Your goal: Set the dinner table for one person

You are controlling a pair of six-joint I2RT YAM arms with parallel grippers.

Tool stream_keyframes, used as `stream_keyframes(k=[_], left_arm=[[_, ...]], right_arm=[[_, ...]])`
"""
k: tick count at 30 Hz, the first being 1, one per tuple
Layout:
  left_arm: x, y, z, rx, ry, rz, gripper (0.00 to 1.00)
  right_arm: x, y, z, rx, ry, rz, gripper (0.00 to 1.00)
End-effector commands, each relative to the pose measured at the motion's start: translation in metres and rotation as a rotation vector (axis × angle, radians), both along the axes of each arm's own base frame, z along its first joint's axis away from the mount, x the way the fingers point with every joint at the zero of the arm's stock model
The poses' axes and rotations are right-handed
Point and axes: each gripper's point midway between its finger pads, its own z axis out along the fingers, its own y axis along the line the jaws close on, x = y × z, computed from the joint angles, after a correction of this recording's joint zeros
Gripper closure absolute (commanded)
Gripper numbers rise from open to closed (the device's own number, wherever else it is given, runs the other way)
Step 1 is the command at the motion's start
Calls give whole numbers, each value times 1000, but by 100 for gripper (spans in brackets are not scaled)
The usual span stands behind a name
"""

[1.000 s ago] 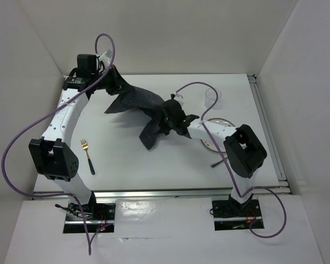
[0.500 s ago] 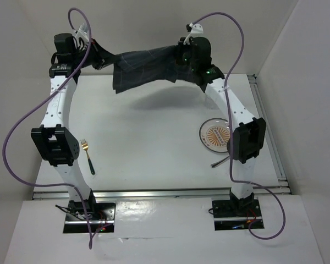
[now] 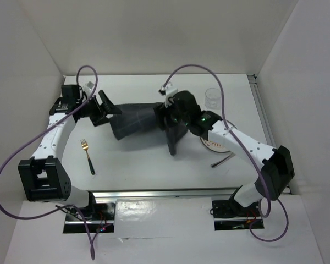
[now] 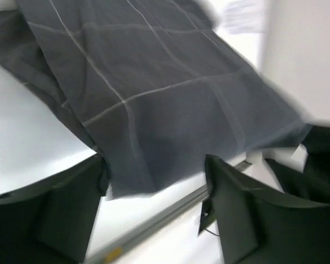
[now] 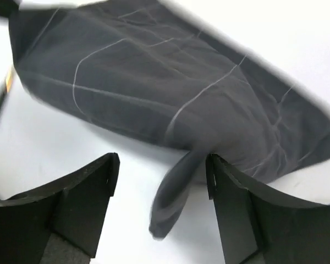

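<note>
The dark grey checked placemat (image 3: pixel 136 119) is falling through the air above the middle of the white dinner table (image 3: pixel 137 165), blurred, with one corner (image 3: pixel 173 144) drooping at its right end. My left gripper (image 3: pixel 111 109) stands open at the cloth's left edge. In the left wrist view the placemat (image 4: pixel 154 93) reaches down between the spread fingers (image 4: pixel 242 220) without being pinched. My right gripper (image 3: pixel 164 116) is open at the cloth's right end. In the right wrist view the loose corner (image 5: pixel 173 203) of the placemat (image 5: pixel 154 93) hangs between the parted fingers (image 5: pixel 236 203).
A gold-headed fork (image 3: pixel 88 155) lies at the left of the table. A patterned plate (image 3: pixel 213 144) sits at the right, partly under my right arm, with a dark utensil (image 3: pixel 223 160) in front of it. A clear glass (image 3: pixel 212 98) stands at the back right.
Both arms came down from high at the back, where they held the placemat stretched between them. Both grippers have since opened and let the cloth go.
</note>
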Motion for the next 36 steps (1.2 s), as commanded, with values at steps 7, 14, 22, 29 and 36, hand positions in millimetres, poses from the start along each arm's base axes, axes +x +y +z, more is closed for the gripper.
stream_keyframes(k=[7, 14, 22, 29, 36], left_arm=[[0, 70, -22, 315, 209, 242, 15], [-67, 83, -66, 398, 377, 316, 52], [-166, 44, -128, 238, 612, 290, 34], [-204, 56, -153, 318, 746, 384, 22], [-210, 49, -179, 286, 928, 364, 25]], right_arm=[[-44, -39, -18, -258, 104, -78, 13], [-97, -74, -17, -109, 315, -253, 41], [-195, -86, -102, 240, 900, -582, 57], [-225, -119, -136, 330, 1063, -880, 21], [-219, -142, -170, 423, 1158, -1002, 22]])
